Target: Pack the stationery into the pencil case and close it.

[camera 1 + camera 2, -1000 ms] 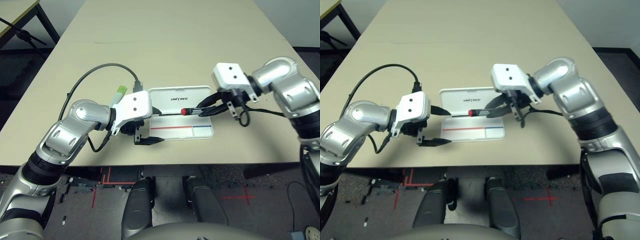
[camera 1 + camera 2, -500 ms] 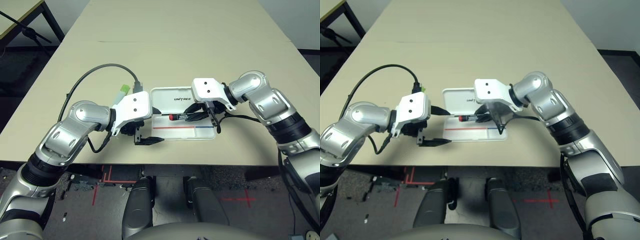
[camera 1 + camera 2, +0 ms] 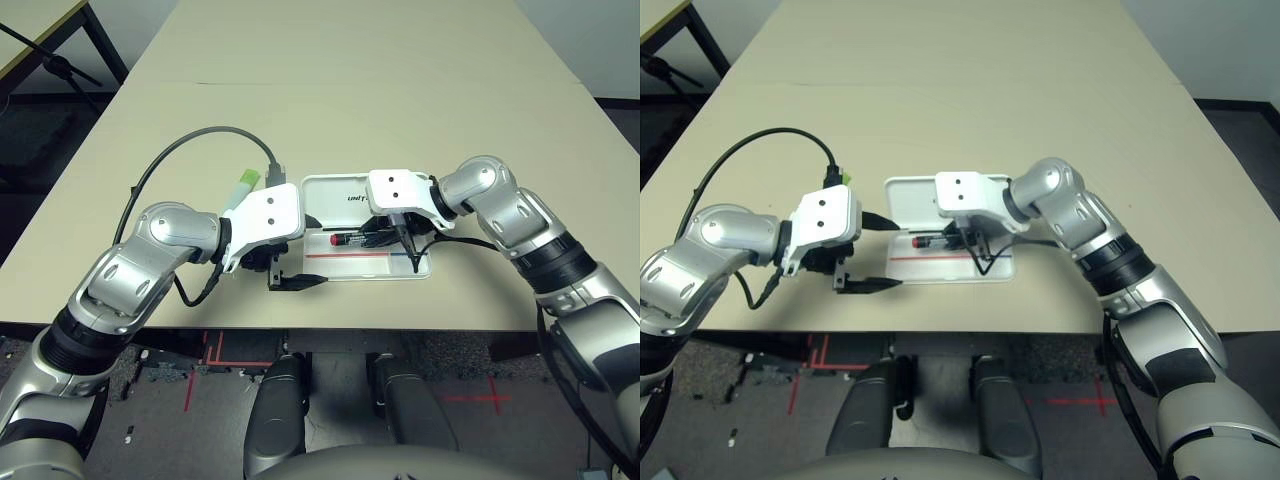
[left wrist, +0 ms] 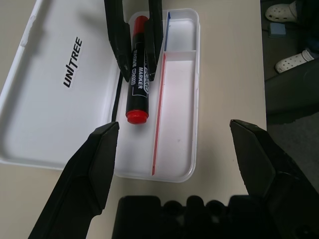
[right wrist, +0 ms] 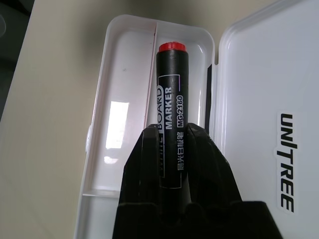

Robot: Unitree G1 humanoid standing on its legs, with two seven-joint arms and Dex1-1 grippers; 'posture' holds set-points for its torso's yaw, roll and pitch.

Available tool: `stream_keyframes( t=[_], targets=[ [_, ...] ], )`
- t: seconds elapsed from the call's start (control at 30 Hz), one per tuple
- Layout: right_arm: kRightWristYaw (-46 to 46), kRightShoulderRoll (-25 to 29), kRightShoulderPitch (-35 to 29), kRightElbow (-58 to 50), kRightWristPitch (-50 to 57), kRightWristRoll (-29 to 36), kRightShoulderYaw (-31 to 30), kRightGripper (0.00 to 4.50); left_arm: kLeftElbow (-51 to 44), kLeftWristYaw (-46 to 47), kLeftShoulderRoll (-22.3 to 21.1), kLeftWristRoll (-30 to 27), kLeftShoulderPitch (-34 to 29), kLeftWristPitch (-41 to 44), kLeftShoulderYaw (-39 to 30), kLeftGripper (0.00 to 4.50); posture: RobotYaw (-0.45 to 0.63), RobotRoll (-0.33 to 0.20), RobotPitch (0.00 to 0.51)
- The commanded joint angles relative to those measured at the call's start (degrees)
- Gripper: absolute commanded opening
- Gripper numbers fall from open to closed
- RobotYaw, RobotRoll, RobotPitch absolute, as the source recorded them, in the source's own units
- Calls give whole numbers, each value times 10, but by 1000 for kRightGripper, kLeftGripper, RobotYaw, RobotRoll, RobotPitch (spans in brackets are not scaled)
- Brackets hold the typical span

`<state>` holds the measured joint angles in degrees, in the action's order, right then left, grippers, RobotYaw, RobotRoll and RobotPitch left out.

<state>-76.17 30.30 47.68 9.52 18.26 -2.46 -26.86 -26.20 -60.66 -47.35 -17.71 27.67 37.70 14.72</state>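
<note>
Pinching the marker (image 5: 172,107) over the long hinge-side compartment of the open case (image 4: 180,119), the right gripper (image 5: 167,130) is nearing placement; left gripper (image 4: 174,132) is standing spread, highlighter (image 3: 240,190) and closing remaining.

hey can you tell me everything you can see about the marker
The marker is a stubby cylinder, apparently plastic, with a black barrel, a red end and a red section near the other end. White lettering reads "MARKER" and "MG-2160", with some Chinese characters. It lies lengthwise over the long compartment beside the hinge of the open pencil case. The right gripper holds it, a finger on each side. Whether it touches the case floor, I can't tell.
</note>
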Motion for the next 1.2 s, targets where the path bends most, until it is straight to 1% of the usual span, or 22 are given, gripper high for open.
stream_keyframes(
  t=[0.03,0.23,0.3,0.4,0.53,0.73,0.87,0.93,1.07,1.2],
  targets=[
    [-3,-6,-6,7,-15,1,-3,1502,-11,1,-5,4,-9,5,7,4500,116,0,166],
    [-25,-4,-11,-8,-4,43,21,3872,-11,0,-6,4,-10,5,8,4500,110,0,171],
    [-41,6,-14,-15,1,70,40,4485,-10,0,-5,4,-10,5,8,4500,109,0,172],
    [-67,22,-25,-32,21,132,84,4485,-9,-1,-6,4,-10,4,9,4500,106,0,171],
    [-101,61,-53,-85,86,227,149,4485,-8,0,-6,4,-12,3,8,4500,101,0,170],
    [-72,99,-91,-140,152,315,238,4485,-6,1,-5,6,-15,2,7,4500,88,0,166],
    [-34,125,-122,-185,191,354,286,4485,-7,6,-3,4,-19,5,3,4500,78,0,165],
    [-17,155,-141,-211,229,373,307,4485,-7,8,-4,3,-21,6,3,4500,71,0,166],
    [7,189,-172,-251,255,393,324,4485,-6,12,-2,2,-19,12,4,4500,57,0,167],
    [32,200,-185,-276,270,405,324,4485,-1,25,-4,6,-13,37,2,4500,47,0,167]
  ],
)
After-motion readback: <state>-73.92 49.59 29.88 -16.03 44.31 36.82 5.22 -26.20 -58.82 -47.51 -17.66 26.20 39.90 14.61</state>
